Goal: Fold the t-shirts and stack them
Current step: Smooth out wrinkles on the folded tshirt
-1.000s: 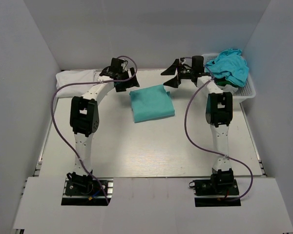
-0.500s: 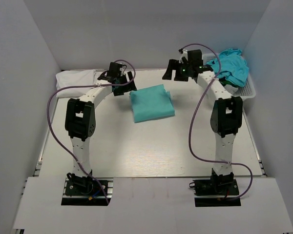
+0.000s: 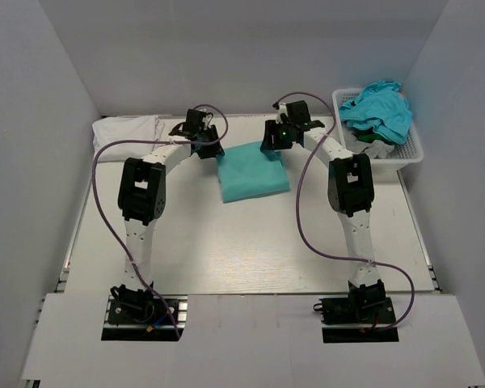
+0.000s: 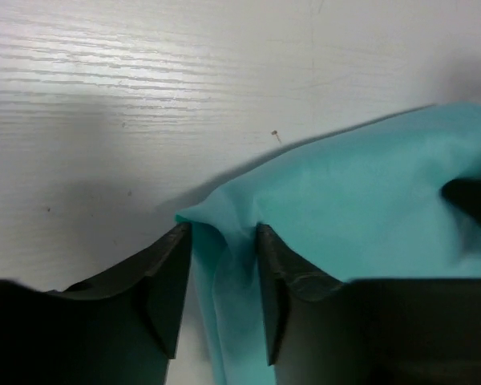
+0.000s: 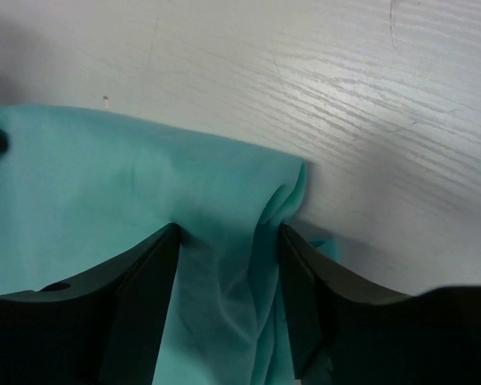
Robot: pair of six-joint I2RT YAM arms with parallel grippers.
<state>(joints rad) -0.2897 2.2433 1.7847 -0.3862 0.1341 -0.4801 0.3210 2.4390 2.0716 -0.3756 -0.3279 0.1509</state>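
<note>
Arms: two, the left arm (image 3: 139, 194) and the right arm (image 3: 352, 186), both reaching over the far half of the counter (image 3: 242, 242).
Hands: two, one on each arm.
T-shirts on the counter: two (both folded). One is a mint-green t-shirt (image 3: 253, 171) near the middle of the far half. The other is a white t-shirt (image 3: 128, 127) in the far-left corner, well apart from the first.
Containers: one, a white mesh basket (image 3: 410, 153) at the far-right corner.
Basket contents: a rumpled heap of turquoise, dark green and grey t-shirts (image 3: 378, 109) rising above the rim (how many cannot be told).
Left hand (image 4: 223, 241): at the far-left corner of the mint-green t-shirt. Its fingers are still closing on a raised pucker of cloth, so it does not hold that corner yet.
Right hand (image 5: 228, 237): at the far-right corner of the same shirt. Bunched cloth lies between its still-closing fingers, so it does not hold that corner yet.
Mint-green t-shirt, position: a folded rectangle lying on the counter, its far edge spanning from one hand to the other.
</note>
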